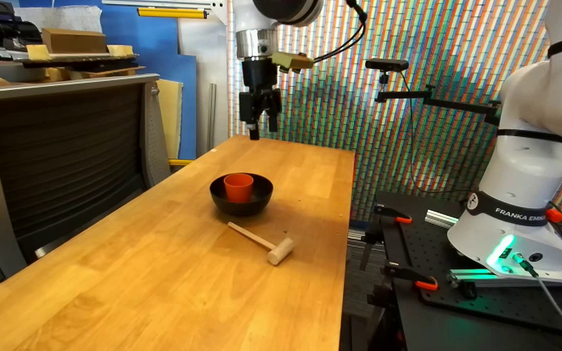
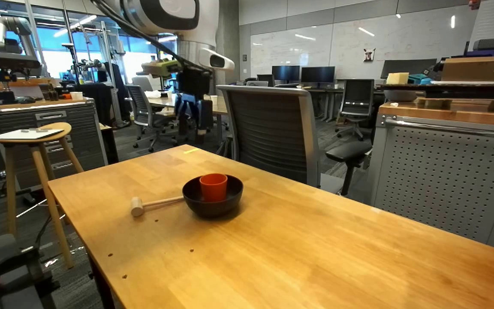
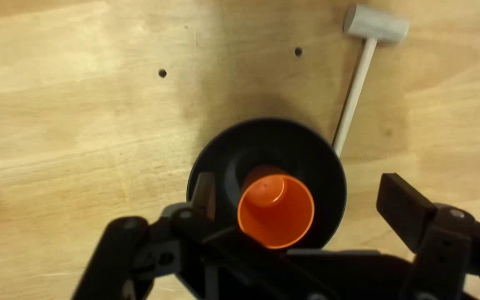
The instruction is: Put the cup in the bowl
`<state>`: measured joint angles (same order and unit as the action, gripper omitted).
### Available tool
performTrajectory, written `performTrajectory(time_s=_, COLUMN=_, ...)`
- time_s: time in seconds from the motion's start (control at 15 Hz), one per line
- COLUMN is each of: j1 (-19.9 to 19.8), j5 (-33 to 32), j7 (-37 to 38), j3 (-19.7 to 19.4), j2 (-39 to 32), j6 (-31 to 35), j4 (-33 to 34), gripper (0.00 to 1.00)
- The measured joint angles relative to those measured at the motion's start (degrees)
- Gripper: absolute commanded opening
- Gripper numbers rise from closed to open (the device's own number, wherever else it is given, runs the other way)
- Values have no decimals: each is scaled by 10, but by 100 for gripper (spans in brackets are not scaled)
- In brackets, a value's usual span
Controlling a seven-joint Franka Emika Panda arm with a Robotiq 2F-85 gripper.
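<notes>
The orange cup (image 1: 238,189) stands in the black bowl (image 1: 256,202).

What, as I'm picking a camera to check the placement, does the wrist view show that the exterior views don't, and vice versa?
Only the wrist view: the inner floor of the orange-red cylindrical plastic cup.
Only the exterior views: the white jointed robot arm and a dark, grey-framed office chair.
Shared: the cup inside the shallow round black bowl, the light wooden mallet with a cylindrical head, the light-brown wooden tabletop and the open black end effector.
</notes>
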<state>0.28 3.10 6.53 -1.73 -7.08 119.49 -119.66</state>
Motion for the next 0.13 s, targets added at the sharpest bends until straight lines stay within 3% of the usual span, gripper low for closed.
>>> performTrajectory(time_s=0.13, j1=0, j5=0, j7=-4, j3=0, j2=24, j6=-6, j4=-13, gripper=100)
